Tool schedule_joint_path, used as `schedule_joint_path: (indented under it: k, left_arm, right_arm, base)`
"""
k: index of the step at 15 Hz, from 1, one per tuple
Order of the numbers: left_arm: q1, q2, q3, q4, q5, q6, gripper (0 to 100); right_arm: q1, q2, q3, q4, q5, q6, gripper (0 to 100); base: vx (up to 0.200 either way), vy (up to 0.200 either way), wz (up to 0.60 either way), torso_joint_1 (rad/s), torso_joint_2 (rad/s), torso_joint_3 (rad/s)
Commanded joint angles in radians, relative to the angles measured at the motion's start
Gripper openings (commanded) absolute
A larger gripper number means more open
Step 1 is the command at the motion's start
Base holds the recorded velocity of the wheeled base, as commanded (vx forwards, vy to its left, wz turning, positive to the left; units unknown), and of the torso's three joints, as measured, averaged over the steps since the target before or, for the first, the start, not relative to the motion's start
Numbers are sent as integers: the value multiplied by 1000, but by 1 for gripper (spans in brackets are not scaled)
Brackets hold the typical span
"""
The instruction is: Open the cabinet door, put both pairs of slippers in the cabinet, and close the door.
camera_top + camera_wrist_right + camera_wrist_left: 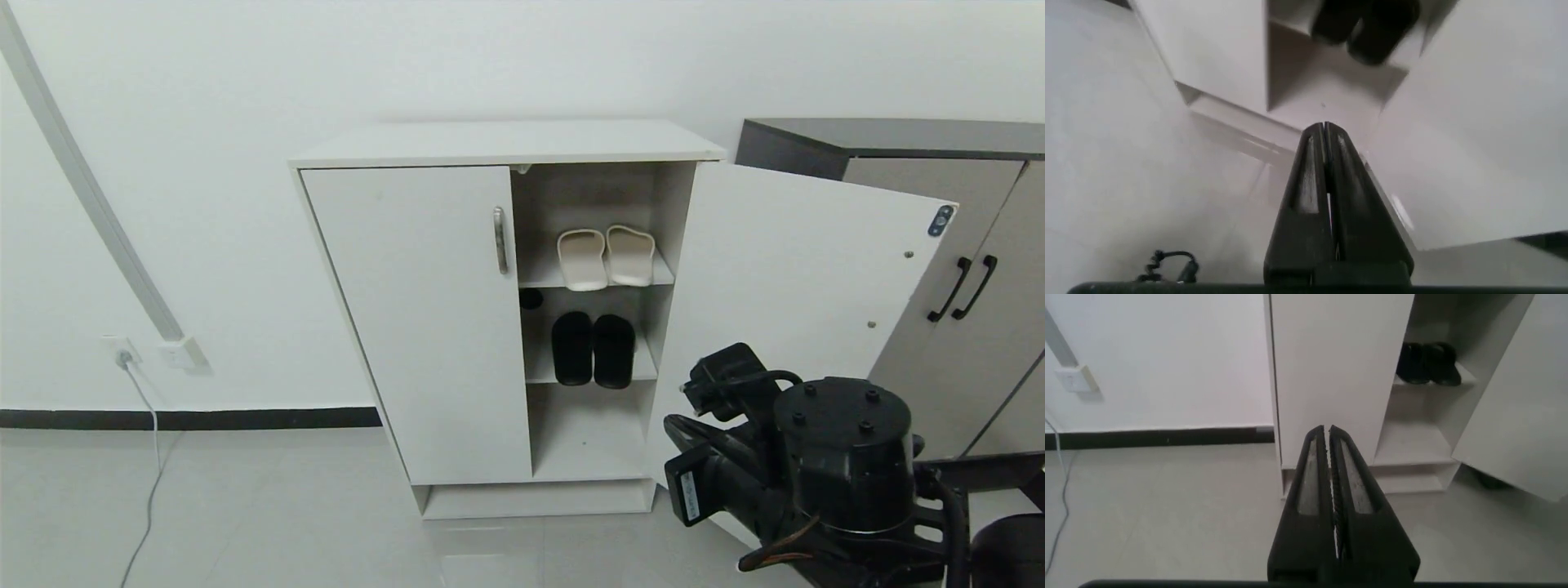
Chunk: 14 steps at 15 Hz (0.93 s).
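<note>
The left half of the white cabinet is hidden behind its closed left door, which carries a metal handle. A small dark round shape just beside that door's edge, at the middle shelf, is too hidden to identify. The right door stands swung wide open, and its lower corner is covered in the head view by the right arm. A grey cabinet beyond the open door is cut off by the picture's edge.

Both pairs are inside the cabinet. The beige slippers sit side by side on the upper shelf, and the black slippers sit side by side on the middle shelf. The bottom compartment below them is bare. In the right wrist view the black slippers are cut by the frame edge.

The right arm is low in front of the open door, its black wrist bulky at the lower right of the head view. The right pincer has its fingers pressed together, holding nothing, and points towards the cabinet's base near the open door's lower edge. The left pincer is likewise closed tight and empty. It hangs above the floor and faces the foot of the closed left door.
</note>
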Motion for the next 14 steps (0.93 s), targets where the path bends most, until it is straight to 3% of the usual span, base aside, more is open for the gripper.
schedule_joint_path:
  k: [1, 14]
  left_arm:
    - [2, 1, 0, 1, 0, 0, 0]
    - [2, 1, 0, 1, 0, 0, 0]
  right_arm:
    - [-1, 9, -1, -2, -1, 0, 0]
    - [-1, 13, 2, 0, -3, -1, 0]
  base:
    - [0, 0, 0, 100, -461, -364]
    - [0, 0, 0, 151, -475, -328]
